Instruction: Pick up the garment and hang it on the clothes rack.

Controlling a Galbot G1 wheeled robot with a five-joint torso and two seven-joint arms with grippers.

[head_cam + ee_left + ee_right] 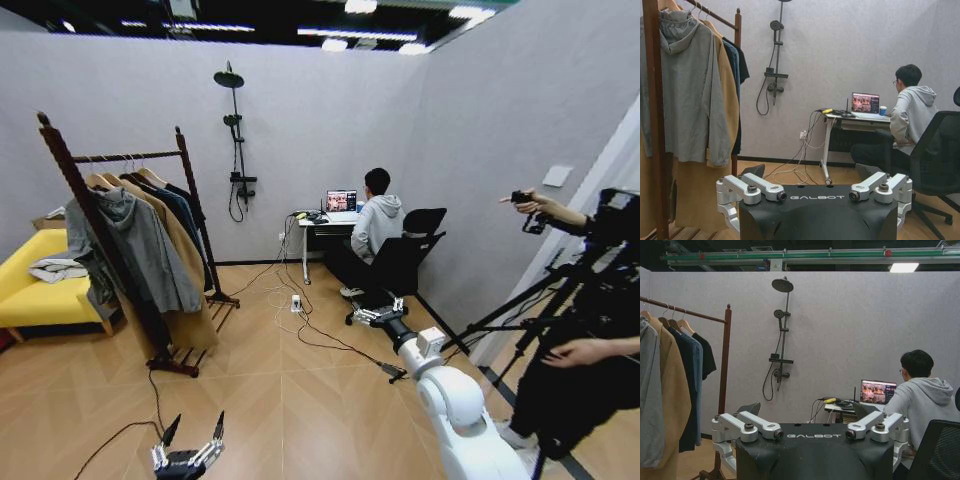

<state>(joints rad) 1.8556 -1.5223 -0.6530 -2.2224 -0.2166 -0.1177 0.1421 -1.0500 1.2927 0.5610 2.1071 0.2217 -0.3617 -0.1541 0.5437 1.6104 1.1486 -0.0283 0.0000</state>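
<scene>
The black T-shirt hangs on the clothes rack point(125, 157), last in the row at the far end of the rail, right beside the far post. From the robot it lies at about ten o'clock, well apart from both arms. Its long axis runs straight up and down, collar at twelve and hem at six. The wooden hanger's shoulder line appears to lie across the rail, so the T-shirt shows its edge along the row (the hook itself is too small to make out).

The left gripper point(188, 440) is held well above the floor at about eleven o'clock, close to the robot. Its two fingers are spread apart with nothing between them. The right gripper point(376, 314) is stretched out ahead at about one o'clock, near the office chair point(405, 262). It is open.

Several things could go wrong from here:
- The T-shirt sits tight against the blue denim shirt, so a reach for its hanger could snag the denim shirt or pull it along.
- Lifting at a slant could catch the hook on the rail or knock the far post.
- A grip on the cloth instead of the hanger might let the T-shirt slide off its shoulders.
- Loose cables point(300, 330) cross the floor between the robot and the rack and could foul the wheels on the way in.
</scene>
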